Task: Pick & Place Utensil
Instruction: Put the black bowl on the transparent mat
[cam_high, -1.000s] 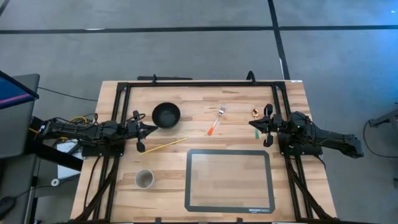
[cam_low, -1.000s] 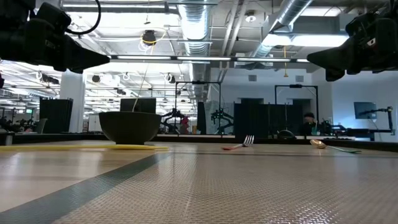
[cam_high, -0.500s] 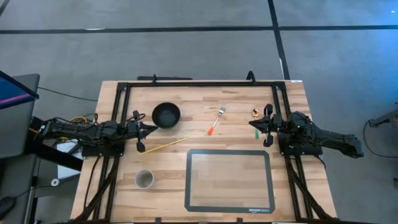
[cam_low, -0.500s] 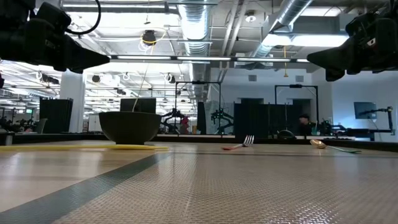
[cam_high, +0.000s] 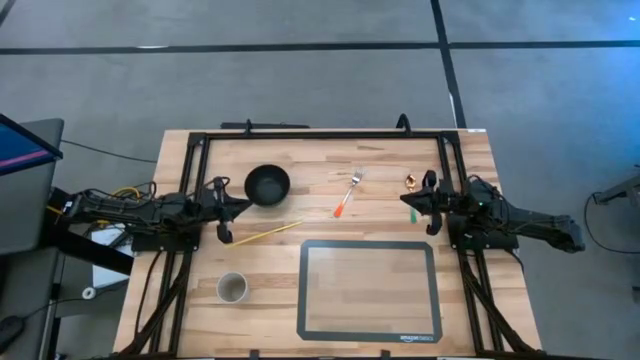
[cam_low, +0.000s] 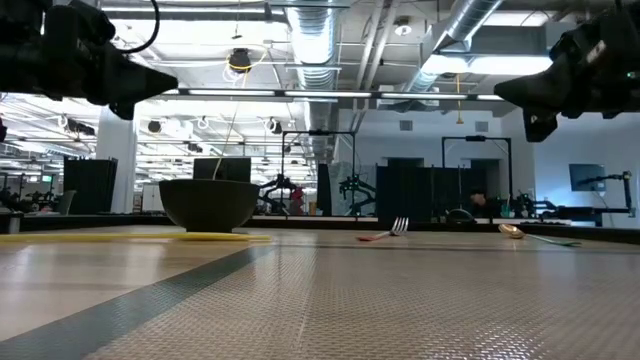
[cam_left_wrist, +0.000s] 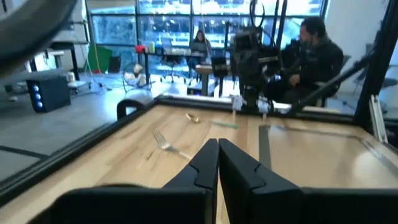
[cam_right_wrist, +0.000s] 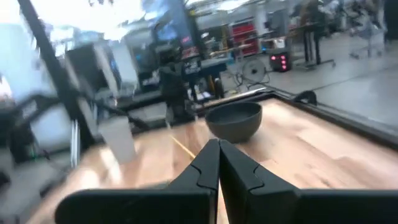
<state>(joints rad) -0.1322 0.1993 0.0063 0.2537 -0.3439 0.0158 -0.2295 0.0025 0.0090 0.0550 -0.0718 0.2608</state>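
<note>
Left gripper (cam_high: 228, 209) | right gripper (cam_high: 412, 206) | both pressed together, empty, held raised | fork (cam_high: 347, 193) untouched between them.

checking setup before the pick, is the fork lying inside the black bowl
No, in the high view the fork lies on the bare wood table, apart from the black bowl.

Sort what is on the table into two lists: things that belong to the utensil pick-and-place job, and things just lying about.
Likely belongs to the job:
fork with orange handle
gold spoon with green handle
yellow chopstick
black bowl
cup
left gripper, shut
right gripper, shut

Apparently lying about:
baking mat
black frame rails
</note>
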